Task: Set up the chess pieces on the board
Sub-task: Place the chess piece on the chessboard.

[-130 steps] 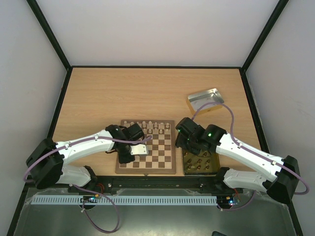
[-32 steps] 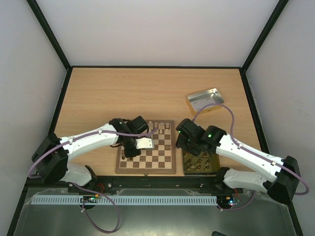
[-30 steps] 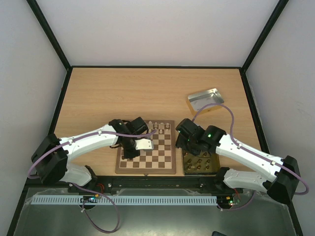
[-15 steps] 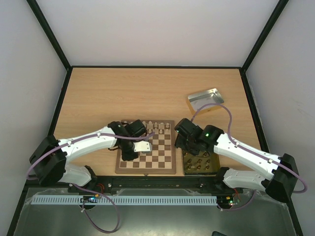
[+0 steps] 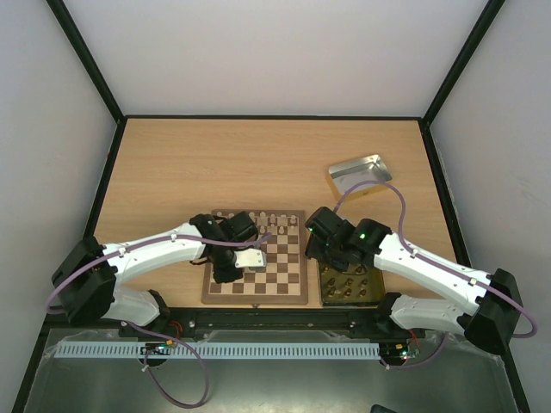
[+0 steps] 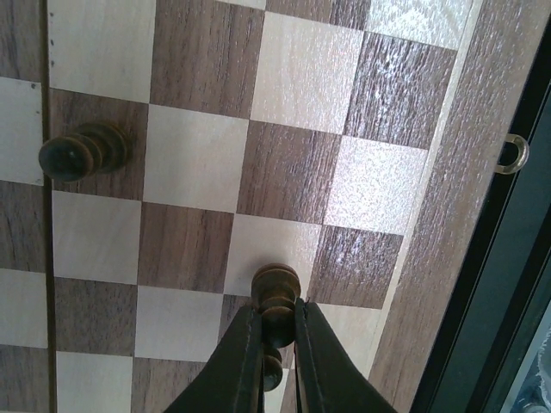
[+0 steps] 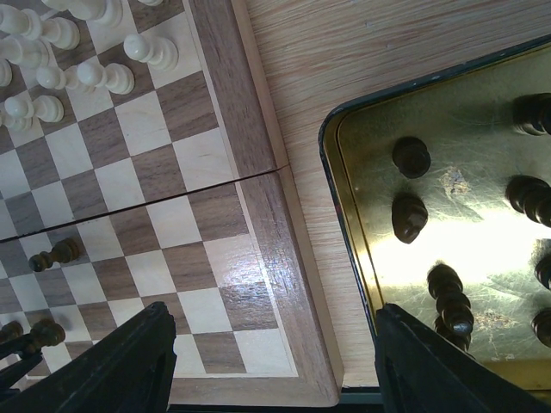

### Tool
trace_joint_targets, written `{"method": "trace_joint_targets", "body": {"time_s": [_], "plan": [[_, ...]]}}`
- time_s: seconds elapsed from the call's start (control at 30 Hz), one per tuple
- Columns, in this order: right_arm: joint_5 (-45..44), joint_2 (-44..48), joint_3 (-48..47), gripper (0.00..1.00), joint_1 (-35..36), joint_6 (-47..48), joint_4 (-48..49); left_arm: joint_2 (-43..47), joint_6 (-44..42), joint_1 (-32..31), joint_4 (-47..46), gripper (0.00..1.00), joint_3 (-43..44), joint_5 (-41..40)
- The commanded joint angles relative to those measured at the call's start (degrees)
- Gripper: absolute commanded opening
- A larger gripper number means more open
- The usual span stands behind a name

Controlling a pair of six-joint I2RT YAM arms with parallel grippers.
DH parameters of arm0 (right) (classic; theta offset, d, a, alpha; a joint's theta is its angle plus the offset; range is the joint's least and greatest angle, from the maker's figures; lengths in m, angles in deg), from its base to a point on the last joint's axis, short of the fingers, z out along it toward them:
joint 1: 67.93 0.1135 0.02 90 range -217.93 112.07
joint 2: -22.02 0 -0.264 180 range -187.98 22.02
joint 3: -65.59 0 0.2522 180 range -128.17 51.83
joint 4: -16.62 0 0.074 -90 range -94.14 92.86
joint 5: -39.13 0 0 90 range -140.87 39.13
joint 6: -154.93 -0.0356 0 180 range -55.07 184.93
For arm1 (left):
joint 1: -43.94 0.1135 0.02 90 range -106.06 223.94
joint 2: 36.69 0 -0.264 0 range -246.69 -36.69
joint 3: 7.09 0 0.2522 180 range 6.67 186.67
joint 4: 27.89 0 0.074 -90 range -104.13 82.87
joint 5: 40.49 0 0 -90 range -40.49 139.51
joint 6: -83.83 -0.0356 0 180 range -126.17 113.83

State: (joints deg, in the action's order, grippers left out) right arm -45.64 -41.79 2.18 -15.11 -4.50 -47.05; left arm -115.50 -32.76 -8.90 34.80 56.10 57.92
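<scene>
— Board (image 5: 288, 280) comes first: it lies on the table (image 5: 215, 163) at the near edge, between the two arms. The gold tin (image 5: 375, 298) is just beside it on the right, and the silver tin (image 5: 357, 175) stands well apart, farther back.

— And the hands?

— The left gripper (image 6: 275, 331) is clamped on one dark piece (image 6: 275, 286), low over squares close to the border. The right gripper (image 7: 274, 314) has its fingers wide apart and holds nothing. It hovers above the board's right border and the tin's rim.

— How do the pieces handle, in your opinion?

— I think they are light, hard and smooth. The base is broad, so they stand steadily. The best hold is at the thin neck under the head, as the left fingers do.

— Where are the others?

— The pale pieces (image 7: 86, 52) fill the far rows, and the dark pieces (image 7: 409, 215) wait in the gold tin.

— What is unclear?

— The foot of the held piece shows in front of the fingertips, but I cannot tell if it touches the square. From above, the left arm covers part of the board.
</scene>
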Motion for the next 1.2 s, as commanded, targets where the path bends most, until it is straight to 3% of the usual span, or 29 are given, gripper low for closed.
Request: {"method": "trace_joint_targets", "body": {"time_s": [0.0, 1.17], "plan": [[-1.10, 0.04, 0.38, 0.63, -0.43, 0.29, -0.25, 0.34, 0.40, -0.46, 0.05, 0.06, -0.65, -0.05], [-1.45, 0.95, 0.77, 0.63, -0.41, -0.13, -0.67, -0.77, 0.22, -0.82, -0.23, 0.17, -0.65, 0.12]]}}
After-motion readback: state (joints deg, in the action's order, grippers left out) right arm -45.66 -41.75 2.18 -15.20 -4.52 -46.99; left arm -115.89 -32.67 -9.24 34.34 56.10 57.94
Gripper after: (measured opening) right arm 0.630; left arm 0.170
